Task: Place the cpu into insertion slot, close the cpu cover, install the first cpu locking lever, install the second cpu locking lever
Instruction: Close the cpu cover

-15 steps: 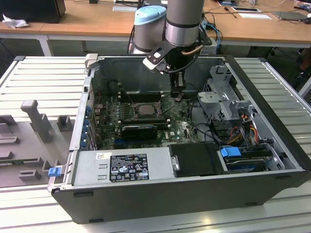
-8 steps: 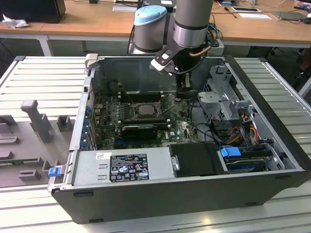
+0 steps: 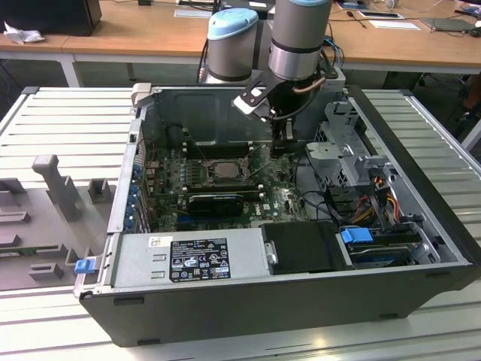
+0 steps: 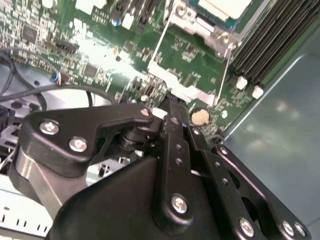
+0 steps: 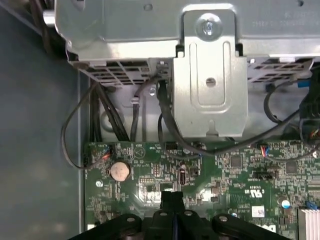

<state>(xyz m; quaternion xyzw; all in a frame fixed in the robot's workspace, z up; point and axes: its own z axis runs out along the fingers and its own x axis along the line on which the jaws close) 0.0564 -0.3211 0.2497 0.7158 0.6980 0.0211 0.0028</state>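
Black two-fingered claw (image 3: 285, 149): fingertips (image 5: 167, 199) pressed together above green circuit board (image 5: 150, 187), at 3 o'clock from square dark-rimmed insertion slot (image 3: 223, 170) in exterior view. Second wrist view: pale silver-grey square cpu (image 4: 225, 6) framed by silver metal cpu cover (image 4: 186, 15).

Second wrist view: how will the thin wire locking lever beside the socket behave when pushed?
The locking lever is a thin metal rod, so probably springy, not floppy. Smooth and narrow, it may slip off the gripper. Anchored at the insertion slot, it likely swings rather than slides.
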